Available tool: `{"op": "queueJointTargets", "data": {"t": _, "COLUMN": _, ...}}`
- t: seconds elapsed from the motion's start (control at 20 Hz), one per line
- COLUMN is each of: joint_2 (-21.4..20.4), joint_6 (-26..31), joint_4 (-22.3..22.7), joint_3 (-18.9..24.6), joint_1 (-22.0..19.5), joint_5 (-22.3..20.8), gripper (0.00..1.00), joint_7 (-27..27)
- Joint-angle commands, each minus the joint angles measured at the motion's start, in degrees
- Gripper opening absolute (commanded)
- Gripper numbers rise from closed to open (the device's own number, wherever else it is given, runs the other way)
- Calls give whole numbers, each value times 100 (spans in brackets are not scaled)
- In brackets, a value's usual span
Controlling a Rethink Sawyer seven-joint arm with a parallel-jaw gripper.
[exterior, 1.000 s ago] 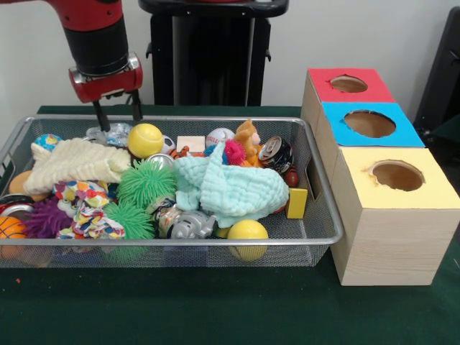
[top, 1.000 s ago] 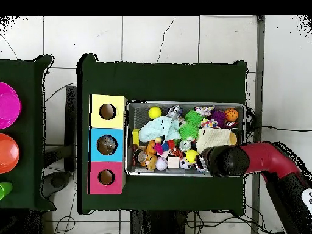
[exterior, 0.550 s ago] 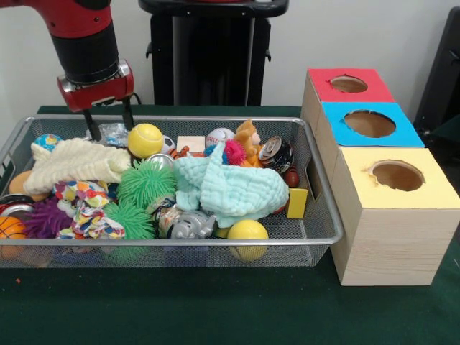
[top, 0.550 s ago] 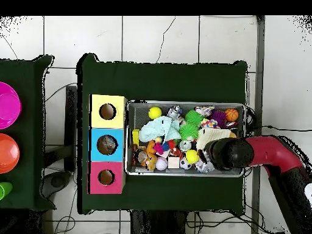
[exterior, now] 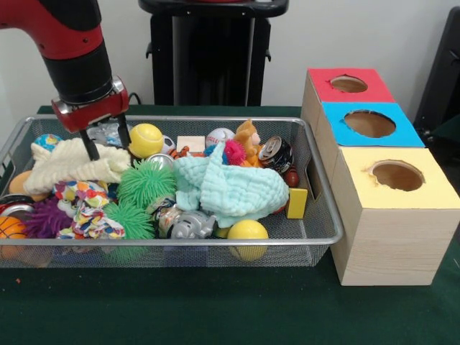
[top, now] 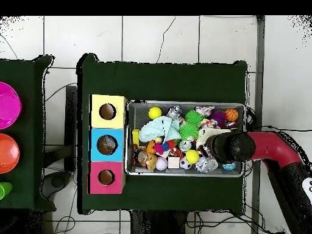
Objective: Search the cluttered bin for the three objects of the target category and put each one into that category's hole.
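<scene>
Front view: three holes (exterior: 397, 175), two yellow balls (exterior: 146, 139).

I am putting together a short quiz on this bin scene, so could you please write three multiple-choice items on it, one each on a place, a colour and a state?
1. Where is the gripper in the front view?
A. over the cream cloth at the bin's left end
B. over the yellow box
C. outside the bin, above the table

2. What colour is the box top nearest the front camera?
A. red
B. blue
C. yellow

3. What is the gripper's state?
A. shut on a ball
B. open and empty
C. shut on the can

Answers: 1 A, its fingertips hang at the cream cloth, left of the yellow ball. 2 C, the yellow box sits in front of the blue box and the red box. 3 B, the two fingers stand apart with nothing between them.
</scene>
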Motion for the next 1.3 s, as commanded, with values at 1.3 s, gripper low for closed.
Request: {"op": "queueJointTargets", "data": {"t": 1.3, "joint_2": 250, "joint_6": 1283, "joint_4": -586, "joint_3": -10, "joint_1": -115, "joint_5": 375, "gripper": 100, "joint_7": -2384}}
